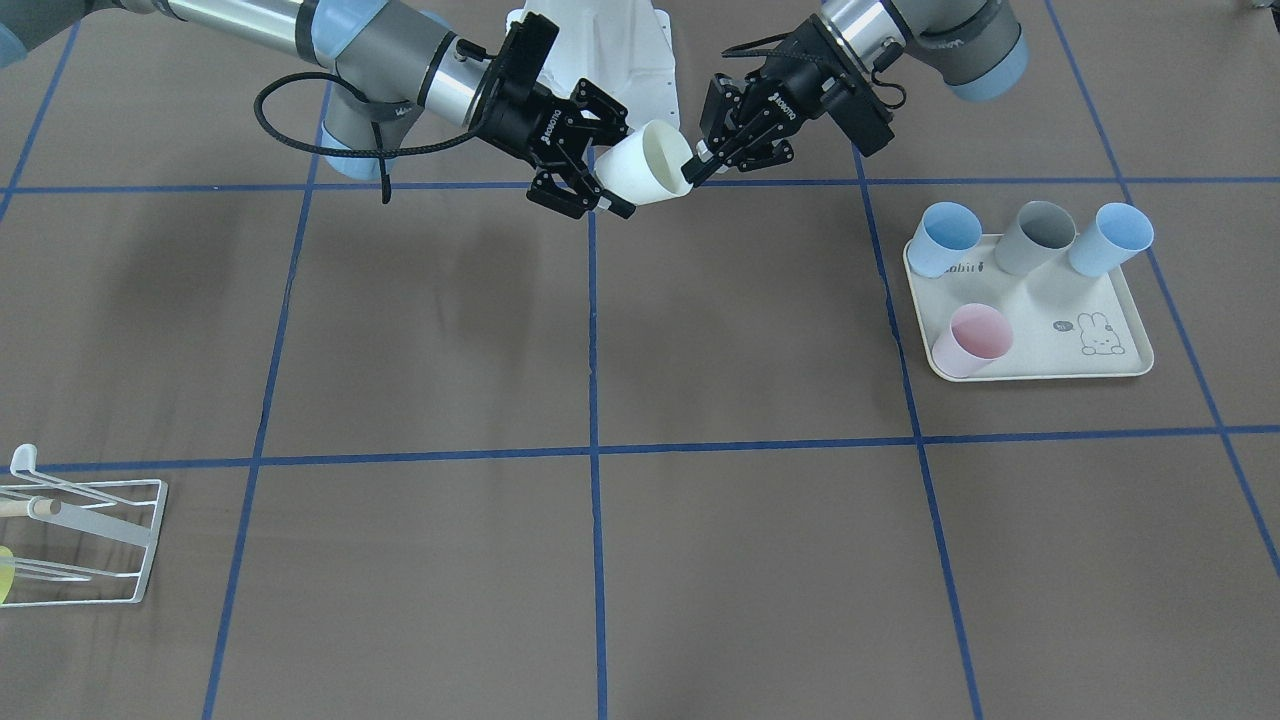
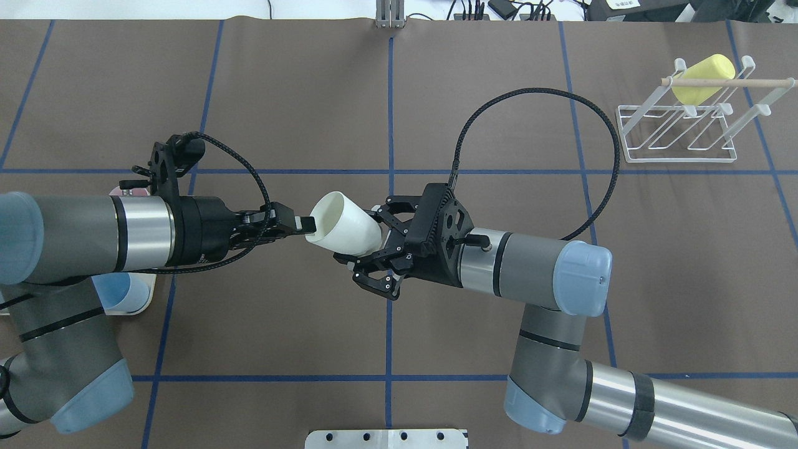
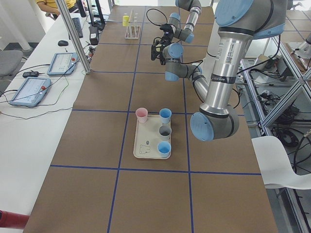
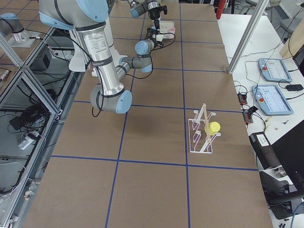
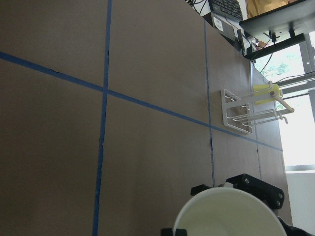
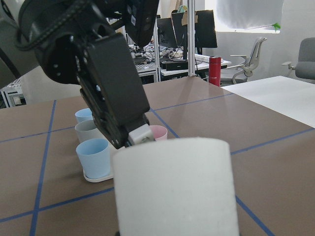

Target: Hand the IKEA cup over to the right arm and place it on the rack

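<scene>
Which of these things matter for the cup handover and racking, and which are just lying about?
In the job: white cup, left gripper pinching its rim, right gripper with fingers either side of its base, rack.
Lying about: yellow cup on the rack, rabbit tray, its pink cup, grey cup, two blue cups.

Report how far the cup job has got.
Done: the left gripper holds the white cup aloft by its rim. In hand: the right gripper straddles its base with its jaws; whether they grip is unclear. Left: left release, then hanging it on the white wire rack, where a yellow cup sits.
</scene>
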Robot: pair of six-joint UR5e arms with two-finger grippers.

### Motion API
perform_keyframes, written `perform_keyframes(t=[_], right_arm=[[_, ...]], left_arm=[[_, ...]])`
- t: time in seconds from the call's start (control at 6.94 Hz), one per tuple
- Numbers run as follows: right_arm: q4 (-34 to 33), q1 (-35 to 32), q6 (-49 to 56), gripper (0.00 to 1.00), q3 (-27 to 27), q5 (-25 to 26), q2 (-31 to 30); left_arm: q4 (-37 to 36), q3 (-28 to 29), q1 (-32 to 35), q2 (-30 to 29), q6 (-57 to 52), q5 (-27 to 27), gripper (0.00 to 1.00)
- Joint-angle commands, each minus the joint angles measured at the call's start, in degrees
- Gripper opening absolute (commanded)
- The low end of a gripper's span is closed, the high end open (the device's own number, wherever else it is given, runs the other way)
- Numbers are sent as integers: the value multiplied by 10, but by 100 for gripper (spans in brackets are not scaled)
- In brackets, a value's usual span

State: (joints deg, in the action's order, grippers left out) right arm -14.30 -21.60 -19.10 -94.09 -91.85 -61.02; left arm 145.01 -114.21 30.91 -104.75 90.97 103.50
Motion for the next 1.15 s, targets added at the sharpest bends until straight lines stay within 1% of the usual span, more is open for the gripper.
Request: perform_keyframes(t=[0.0,0.29,0.43,0.58,0.72,0.87,1.01], right_arm=[[1,0,-1,42,0,0,-1],[0,0,-1,42,-5,2,4],[-1,-1,-1,28,-7,2,-1],[-10,-7,0,23,-5,1,-4],[-33,-27,4,22,-6,-4,-6],[-98,-53,6,21,-10,-9,-4],[-154,-77,29,20,-23,-17,-4]], left_arm=[[3,-7,6,-2,-1,-15,99],[-1,-12,20,1,-19,-12,100],[-7,-12,32,19,-59,-7,100],[-45,-28,50,49,-118,6,100],[-101,-63,73,90,-201,20,100],[-144,-102,98,137,-275,33,100],[-146,-122,140,192,-349,56,100]])
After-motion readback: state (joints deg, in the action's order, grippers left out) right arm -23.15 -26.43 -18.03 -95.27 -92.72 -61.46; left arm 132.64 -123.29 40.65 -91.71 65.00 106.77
